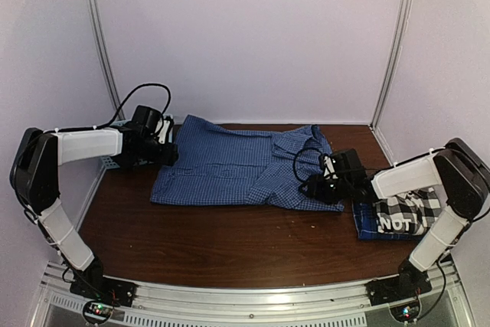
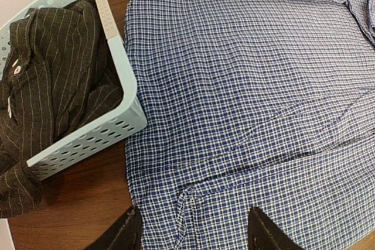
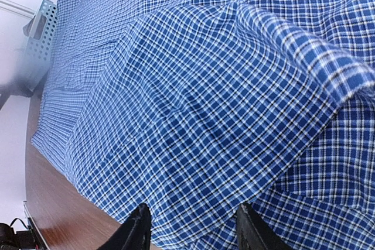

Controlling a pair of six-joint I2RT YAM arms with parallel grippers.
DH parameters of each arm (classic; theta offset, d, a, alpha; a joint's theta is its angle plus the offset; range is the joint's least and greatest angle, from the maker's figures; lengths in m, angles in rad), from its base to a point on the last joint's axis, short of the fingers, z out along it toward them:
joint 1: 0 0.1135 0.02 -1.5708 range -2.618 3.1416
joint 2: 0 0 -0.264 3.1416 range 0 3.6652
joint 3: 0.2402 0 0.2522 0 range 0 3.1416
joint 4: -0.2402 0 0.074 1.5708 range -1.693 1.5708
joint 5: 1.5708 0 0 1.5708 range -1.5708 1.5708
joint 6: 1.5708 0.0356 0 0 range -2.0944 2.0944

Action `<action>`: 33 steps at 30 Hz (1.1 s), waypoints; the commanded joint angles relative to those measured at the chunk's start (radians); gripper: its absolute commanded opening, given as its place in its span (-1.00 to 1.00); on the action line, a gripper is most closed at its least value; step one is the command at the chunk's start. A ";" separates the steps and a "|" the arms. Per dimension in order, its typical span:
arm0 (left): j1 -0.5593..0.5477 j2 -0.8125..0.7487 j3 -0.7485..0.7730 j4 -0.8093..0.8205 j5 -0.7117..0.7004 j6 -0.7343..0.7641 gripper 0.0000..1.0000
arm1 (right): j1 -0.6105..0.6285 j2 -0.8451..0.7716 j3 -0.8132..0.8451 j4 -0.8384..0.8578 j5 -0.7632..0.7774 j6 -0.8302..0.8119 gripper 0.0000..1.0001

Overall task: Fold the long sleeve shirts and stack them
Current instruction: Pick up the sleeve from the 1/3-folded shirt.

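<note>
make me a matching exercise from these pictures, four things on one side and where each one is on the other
Things:
1 blue check shirt
2 black-and-white plaid shirt
3 brown striped shirt
4 left claw

Places:
A inside the light blue basket
B open, over the blue check shirt's edge by the basket
C folded at the table's right side
D spread across mid-table

Pairs: 1-D, 2-C, 3-A, 4-B

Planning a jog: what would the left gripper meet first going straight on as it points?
Probably the blue check shirt, spread right ahead of the open left gripper; the basket lies aside. Depth unclear.
</note>
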 commanded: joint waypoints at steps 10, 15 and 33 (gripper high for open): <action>-0.024 -0.028 -0.012 0.035 -0.006 -0.006 0.26 | -0.001 0.089 -0.017 0.160 0.009 0.085 -0.08; -0.033 -0.030 -0.012 0.032 -0.013 -0.004 0.25 | -0.001 0.073 -0.033 0.214 0.015 0.104 -0.25; -0.056 -0.058 -0.029 0.038 -0.021 -0.019 0.26 | -0.003 0.071 -0.009 0.244 0.024 0.120 -1.00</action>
